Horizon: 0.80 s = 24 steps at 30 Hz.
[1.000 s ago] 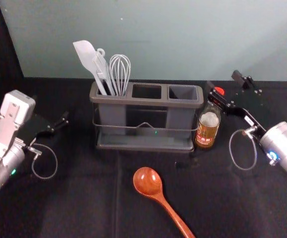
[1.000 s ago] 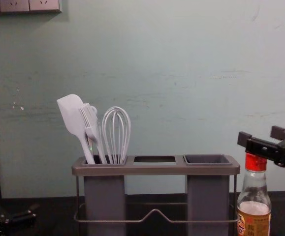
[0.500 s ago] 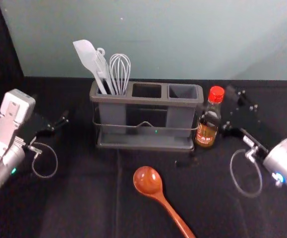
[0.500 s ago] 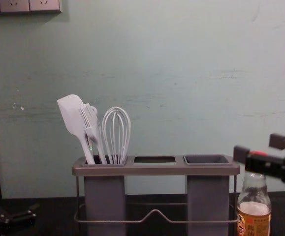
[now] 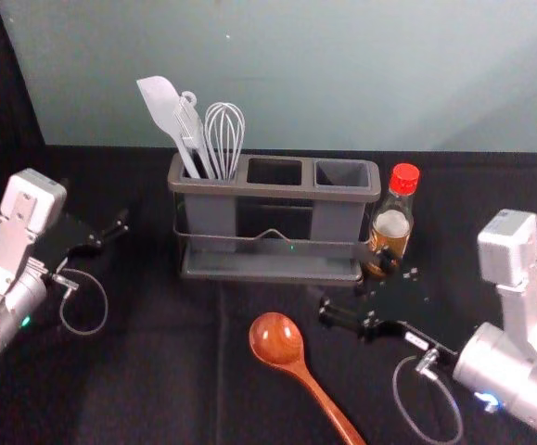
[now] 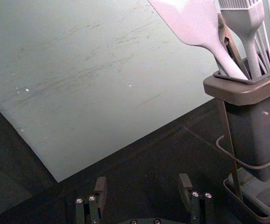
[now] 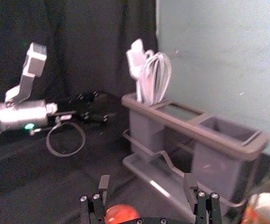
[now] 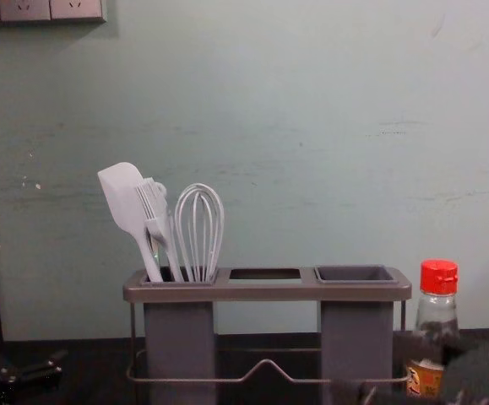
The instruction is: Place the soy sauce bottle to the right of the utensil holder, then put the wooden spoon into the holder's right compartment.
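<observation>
In the head view, the utensil holder (image 5: 273,191) stands upon the black cloth (image 5: 157,371), before the pale wall (image 5: 342,74). Its left compartment (image 5: 210,215) carries a white spatula (image 5: 159,100), a white brush (image 5: 191,128) and a whisk (image 5: 223,130). The soy sauce bottle (image 5: 391,224) is upright just beside the holder, at its right side (its cap (image 5: 404,178) is of a strong red). The right gripper (image 5: 353,285) is near the front of the bottle, its fingers apart, and it covers a part of the bottle's lower portion. The wooden spoon (image 5: 275,339) lies on the cloth in front of the holder, its bowl towards it and its handle slanting to the near right. The left gripper (image 5: 99,206) is at the left side, apart from the holder.
</observation>
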{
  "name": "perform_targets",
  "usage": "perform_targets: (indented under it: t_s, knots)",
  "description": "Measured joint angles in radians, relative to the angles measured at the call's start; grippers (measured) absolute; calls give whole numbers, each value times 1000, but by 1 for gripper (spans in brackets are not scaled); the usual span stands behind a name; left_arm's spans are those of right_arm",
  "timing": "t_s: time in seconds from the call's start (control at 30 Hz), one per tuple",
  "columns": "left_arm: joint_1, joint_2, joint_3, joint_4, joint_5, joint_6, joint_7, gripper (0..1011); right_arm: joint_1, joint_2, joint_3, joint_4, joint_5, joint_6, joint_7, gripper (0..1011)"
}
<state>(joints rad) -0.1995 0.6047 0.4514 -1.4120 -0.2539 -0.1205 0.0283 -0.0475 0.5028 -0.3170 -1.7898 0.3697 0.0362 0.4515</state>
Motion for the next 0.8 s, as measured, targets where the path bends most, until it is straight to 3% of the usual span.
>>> perform_targets:
  t_s: [0.4, 0.8]
  knots:
    - [0, 0, 0, 0, 0, 0, 0, 1005, 43, -19, -108, 86, -34, 36, 11, 1003]
    - [0, 0, 0, 0, 0, 0, 0, 1005, 49, -27, -128, 107, -51, 37, -1, 1003]
